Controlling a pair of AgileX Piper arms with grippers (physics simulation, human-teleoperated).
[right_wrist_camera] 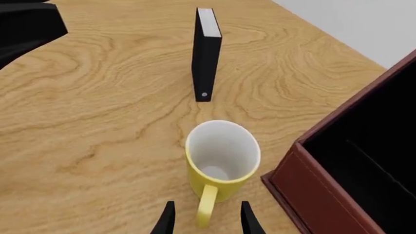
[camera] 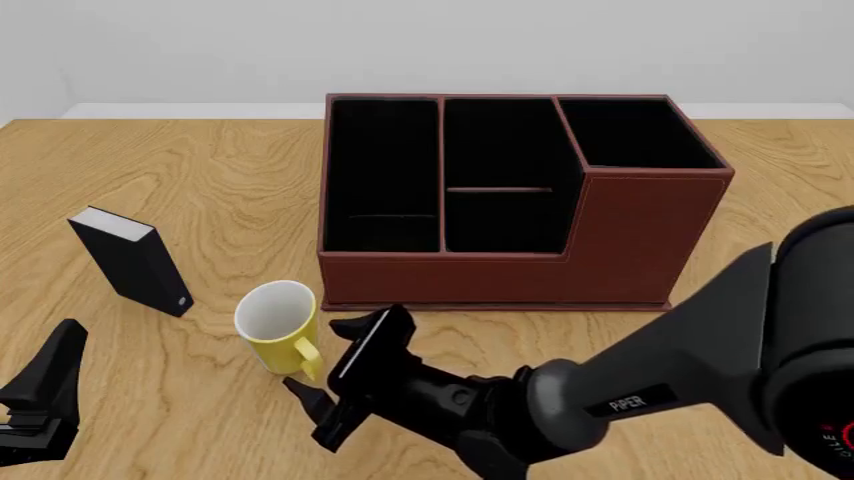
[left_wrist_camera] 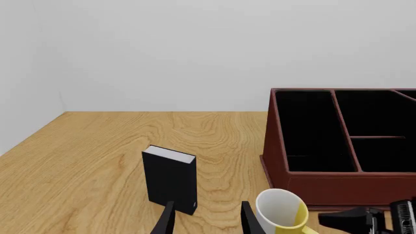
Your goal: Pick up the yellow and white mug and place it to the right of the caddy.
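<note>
The yellow and white mug (camera: 276, 323) stands upright on the table just in front of the caddy's left front corner, its handle (camera: 306, 361) pointing toward me. The reddish-brown caddy (camera: 627, 235) with black compartments fills the middle of the table. My right gripper (camera: 326, 366) is open, low at the mug's handle. In the right wrist view the handle (right_wrist_camera: 206, 207) lies between the two fingertips of the right gripper (right_wrist_camera: 206, 223), apart from both. My left gripper (left_wrist_camera: 206, 222) is open and holds nothing, with the mug (left_wrist_camera: 283, 210) beside it and the caddy (left_wrist_camera: 325, 187) beyond.
A small black box with a white top (camera: 131, 260) stands upright left of the mug, also seen as the black box (left_wrist_camera: 170, 179) and the black box (right_wrist_camera: 206, 53). The left arm (camera: 40, 405) sits at the near left corner. Bare wood lies right of the caddy.
</note>
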